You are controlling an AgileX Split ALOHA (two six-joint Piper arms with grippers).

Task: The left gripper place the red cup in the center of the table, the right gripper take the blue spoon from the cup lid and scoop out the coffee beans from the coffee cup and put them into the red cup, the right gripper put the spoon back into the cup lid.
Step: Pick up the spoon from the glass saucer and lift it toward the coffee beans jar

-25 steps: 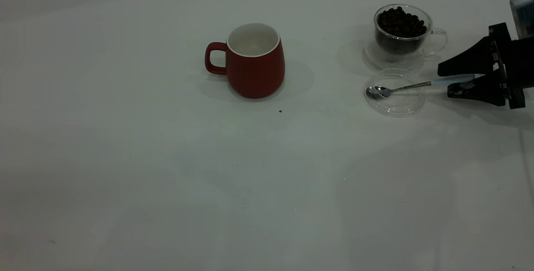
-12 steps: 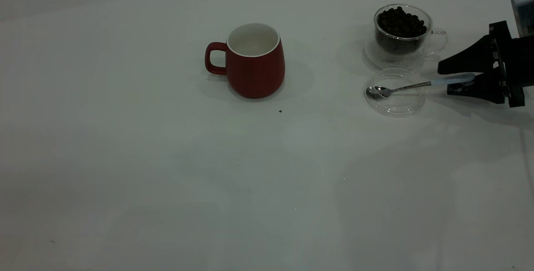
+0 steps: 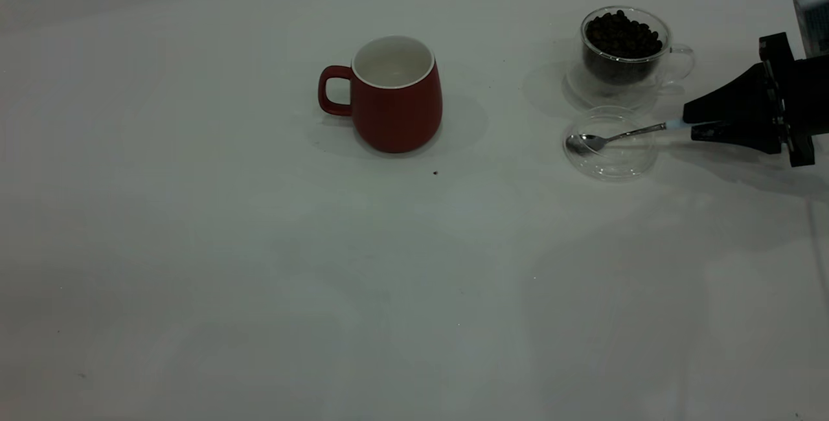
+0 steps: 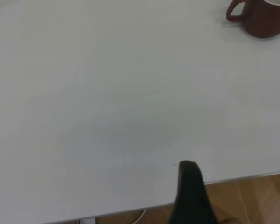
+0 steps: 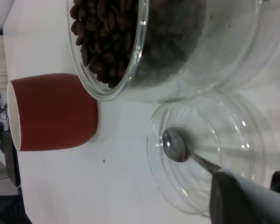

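Note:
The red cup [image 3: 395, 97] stands upright and empty near the table's middle; it also shows in the left wrist view [image 4: 263, 17] and the right wrist view [image 5: 56, 112]. The glass coffee cup [image 3: 623, 52] full of beans stands at the far right. Just in front of it lies the clear cup lid [image 3: 610, 144] with the spoon [image 3: 592, 142] bowl resting in it. My right gripper [image 3: 690, 124] is closing on the spoon's blue handle [image 5: 266, 196], low over the table beside the lid. My left gripper [image 4: 191, 186] is parked over the table's edge, far from the cup.
A small dark speck [image 3: 435, 173] lies in front of the red cup. The wooden floor [image 4: 252, 200] shows beyond the table edge in the left wrist view.
My right gripper's jaws are closing together onto the spoon's handle, hiding most of the blue part. The spoon has shifted slightly in the lid. The red cup has not moved.

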